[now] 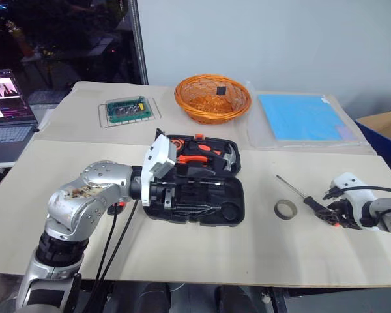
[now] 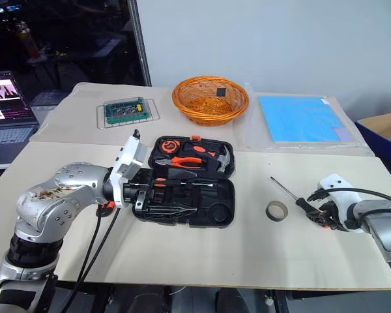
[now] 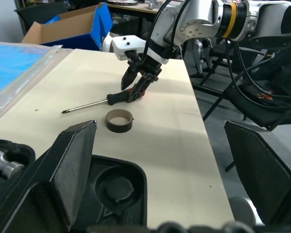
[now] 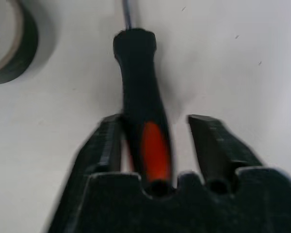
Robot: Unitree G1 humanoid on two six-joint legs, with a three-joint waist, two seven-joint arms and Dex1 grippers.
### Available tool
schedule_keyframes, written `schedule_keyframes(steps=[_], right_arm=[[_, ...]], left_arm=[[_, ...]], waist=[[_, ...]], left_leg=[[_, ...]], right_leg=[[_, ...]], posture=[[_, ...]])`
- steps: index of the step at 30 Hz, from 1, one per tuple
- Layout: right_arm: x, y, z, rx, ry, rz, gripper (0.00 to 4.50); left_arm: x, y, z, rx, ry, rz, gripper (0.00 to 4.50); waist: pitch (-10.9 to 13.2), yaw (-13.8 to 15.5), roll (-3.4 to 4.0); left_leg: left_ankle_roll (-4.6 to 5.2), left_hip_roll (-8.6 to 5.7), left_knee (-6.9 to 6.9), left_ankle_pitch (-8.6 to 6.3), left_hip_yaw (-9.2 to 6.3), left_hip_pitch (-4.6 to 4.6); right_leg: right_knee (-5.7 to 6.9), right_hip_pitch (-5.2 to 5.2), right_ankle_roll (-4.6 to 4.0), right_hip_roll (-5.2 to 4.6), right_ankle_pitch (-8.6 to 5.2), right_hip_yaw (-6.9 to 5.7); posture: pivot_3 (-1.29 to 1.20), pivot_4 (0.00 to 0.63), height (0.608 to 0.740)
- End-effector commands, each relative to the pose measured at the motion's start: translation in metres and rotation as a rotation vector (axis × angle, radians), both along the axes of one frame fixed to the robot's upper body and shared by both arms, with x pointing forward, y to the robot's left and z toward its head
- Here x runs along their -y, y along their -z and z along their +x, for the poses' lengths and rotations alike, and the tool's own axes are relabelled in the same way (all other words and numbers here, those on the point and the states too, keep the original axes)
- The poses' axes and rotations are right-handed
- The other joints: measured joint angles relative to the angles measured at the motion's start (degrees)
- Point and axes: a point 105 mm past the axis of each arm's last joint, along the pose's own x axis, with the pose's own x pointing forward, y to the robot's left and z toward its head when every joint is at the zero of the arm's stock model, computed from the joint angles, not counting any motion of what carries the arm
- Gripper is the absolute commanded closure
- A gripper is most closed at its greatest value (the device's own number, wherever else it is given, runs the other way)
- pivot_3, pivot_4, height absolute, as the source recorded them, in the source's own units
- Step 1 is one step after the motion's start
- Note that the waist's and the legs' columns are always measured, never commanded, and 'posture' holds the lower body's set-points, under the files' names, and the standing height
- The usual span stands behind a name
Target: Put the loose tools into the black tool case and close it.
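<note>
One orange-and-black screwdriver point(image 4: 143, 126) lies on the desk point(image 1: 202, 254) between the right tool's point(image 4: 155, 141) half-closed fingers, one finger touching. One tape roll point(image 1: 286, 209) sits beside; left tool point(image 3: 160, 189) released over the open case point(image 1: 225, 195).

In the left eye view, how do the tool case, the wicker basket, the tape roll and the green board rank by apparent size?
Largest to smallest:
1. tool case
2. wicker basket, farther away, so possibly closer in real size
3. green board
4. tape roll

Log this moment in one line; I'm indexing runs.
left gripper open over open tool case | right gripper straddling screwdriver | tape roll loose
</note>
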Motion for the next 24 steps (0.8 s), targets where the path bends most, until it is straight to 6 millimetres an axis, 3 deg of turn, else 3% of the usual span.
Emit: schedule_keyframes(steps=[1,4,6,13,19,24], right_arm=[[-0.007,-0.045,0.005,0.144,-0.068,0.001,3.52],[-0.048,-0.085,0.007,0.242,-0.259,0.019,3.52],[-0.08,-0.098,0.008,0.264,-0.404,0.015,3.52],[-0.193,-0.097,0.034,0.214,-0.847,0.005,3.52],[-0.224,-0.074,0.056,0.14,-0.968,-0.102,3.52],[-0.23,-0.057,0.057,0.085,-1.0,-0.112,3.52]], left_arm=[[-0.007,-0.005,0.002,0.076,-0.088,-0.038,0.01],[-0.024,-0.005,0.013,0.089,-0.218,-0.127,0.01],[-0.039,0.0,0.012,0.086,-0.26,-0.142,0.01],[-0.101,0.017,-0.014,-0.026,-0.417,-0.179,0.01],[-0.135,0.04,-0.03,-0.068,-0.484,-0.062,0.01],[-0.136,0.04,-0.032,-0.058,-0.486,-0.061,0.01]], waist=[[0.0,0.0,0.03],[0.2,-0.4,0.36],[0.2,-1.3,0.47],[0.4,-3.0,0.2],[0.5,-0.5,0.19],[0.5,0.3,0.19]], left_leg=[[0.0,0.0,0.0,0.0,0.01,-0.01],[0.0,0.01,0.0,0.0,0.02,-0.02],[0.0,0.03,-0.01,0.0,0.09,-0.01],[-0.01,0.18,-0.12,0.0,0.08,0.15],[-0.03,0.06,-0.12,0.0,0.13,-0.62],[-0.06,0.12,-0.1,0.03,0.19,-1.32]], right_leg=[[0.01,-0.01,-0.01,-0.01,-0.01,0.01],[0.06,-0.07,0.03,0.0,0.01,0.03],[0.16,-0.18,0.13,0.02,0.08,0.14],[0.26,-0.33,-0.38,0.08,-0.11,0.1],[0.25,-1.29,-0.59,-0.09,0.21,0.01],[0.39,-1.8,-0.52,-0.05,0.37,-0.04]], posture=[[0.0,0.15,0.74],[0.0,0.15,0.74],[0.0,0.15,0.74],[0.0,0.15,0.74],[0.0,0.15,0.74],[0.0,0.15,0.74]])
